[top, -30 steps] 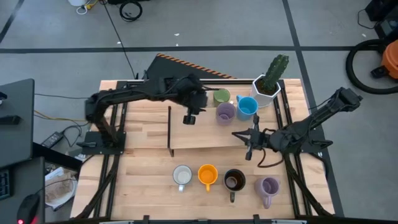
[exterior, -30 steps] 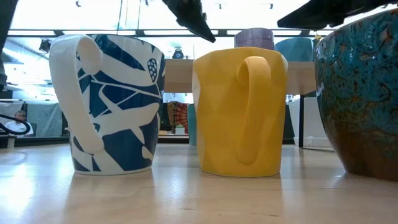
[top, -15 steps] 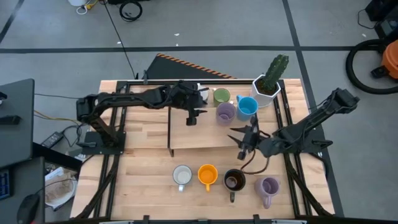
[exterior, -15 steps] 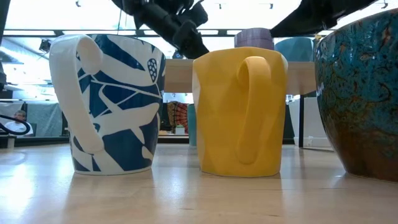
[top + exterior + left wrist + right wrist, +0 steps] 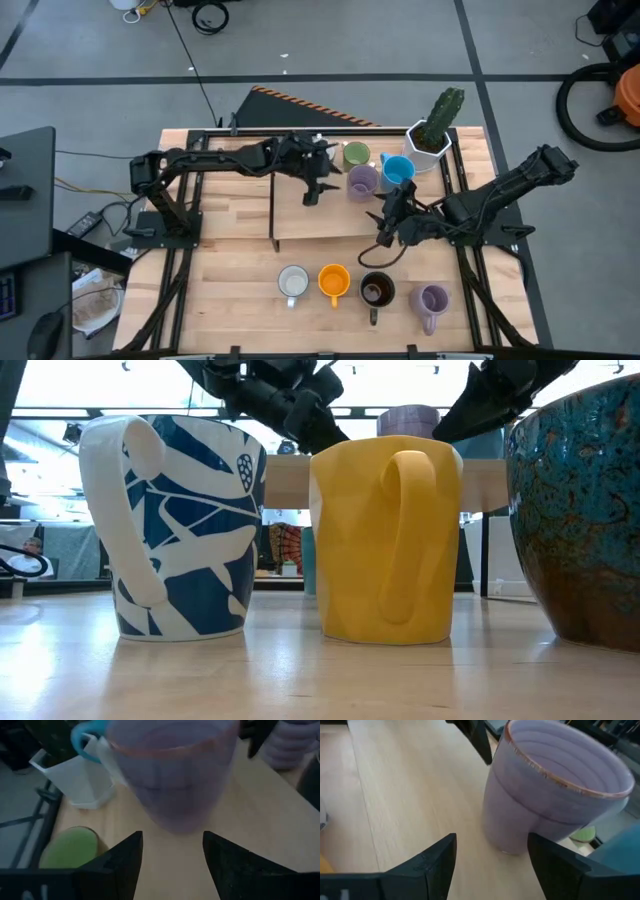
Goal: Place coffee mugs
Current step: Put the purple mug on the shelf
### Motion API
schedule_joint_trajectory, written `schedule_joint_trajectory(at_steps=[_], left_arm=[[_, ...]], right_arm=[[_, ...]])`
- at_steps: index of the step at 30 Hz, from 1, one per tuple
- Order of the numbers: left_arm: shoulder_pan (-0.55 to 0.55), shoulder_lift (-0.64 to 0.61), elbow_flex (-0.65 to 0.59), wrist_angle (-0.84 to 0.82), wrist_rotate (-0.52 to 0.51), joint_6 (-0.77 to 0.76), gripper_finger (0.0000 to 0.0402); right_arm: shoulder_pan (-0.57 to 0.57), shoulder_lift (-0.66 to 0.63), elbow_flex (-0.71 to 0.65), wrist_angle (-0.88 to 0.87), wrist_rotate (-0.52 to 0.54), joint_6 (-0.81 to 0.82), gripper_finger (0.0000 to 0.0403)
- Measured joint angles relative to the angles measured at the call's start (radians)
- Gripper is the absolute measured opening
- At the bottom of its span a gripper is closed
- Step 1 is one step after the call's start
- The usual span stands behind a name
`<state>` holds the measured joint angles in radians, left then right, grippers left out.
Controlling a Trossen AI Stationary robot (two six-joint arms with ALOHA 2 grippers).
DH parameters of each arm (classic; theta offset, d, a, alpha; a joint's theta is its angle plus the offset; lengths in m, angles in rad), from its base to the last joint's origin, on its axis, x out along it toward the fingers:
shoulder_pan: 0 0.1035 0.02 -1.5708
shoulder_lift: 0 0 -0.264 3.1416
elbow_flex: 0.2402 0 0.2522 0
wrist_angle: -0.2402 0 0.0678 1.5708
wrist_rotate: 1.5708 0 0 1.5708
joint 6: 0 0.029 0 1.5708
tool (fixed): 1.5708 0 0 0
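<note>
Lavender ceramic mug (image 5: 362, 181) upright on raised wooden shelf (image 5: 330, 222), beside blue mug (image 5: 397, 171). Left gripper (image 5: 172, 855) and right gripper (image 5: 491, 854) both spread open, empty, aimed at it from opposite sides. Risk: grippers clashing, or tipping mug into blue neighbour.

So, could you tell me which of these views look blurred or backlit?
Left wrist view: the lavender mug is smeared and dim, as is the green mug. Low view: bright windows backlight the scene, yet the yellow mug reads sharply. High view: evenly lit. Right wrist view: fairly crisp.
</note>
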<state>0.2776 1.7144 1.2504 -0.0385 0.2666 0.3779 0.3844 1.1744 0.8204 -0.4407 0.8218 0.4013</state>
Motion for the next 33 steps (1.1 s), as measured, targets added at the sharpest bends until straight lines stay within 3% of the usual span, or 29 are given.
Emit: schedule_joint_trajectory(at_steps=[12, 22, 33], left_arm=[[-0.021, 0.036, 0.001, 0.048, 0.019, -0.008, 0.0215], [-0.045, 0.035, 0.001, 0.045, 0.016, 0.008, 0.0215], [-0.062, 0.018, 0.001, 0.007, 0.019, 0.018, 0.0215]], right_arm=[[-0.053, 0.001, 0.000, -0.020, -0.034, -0.018, 0.0249], [-0.028, 0.001, 0.000, -0.004, -0.064, 0.029, 0.0249], [0.004, 0.001, 0.000, 0.000, -0.004, 0.041, 0.0249]])
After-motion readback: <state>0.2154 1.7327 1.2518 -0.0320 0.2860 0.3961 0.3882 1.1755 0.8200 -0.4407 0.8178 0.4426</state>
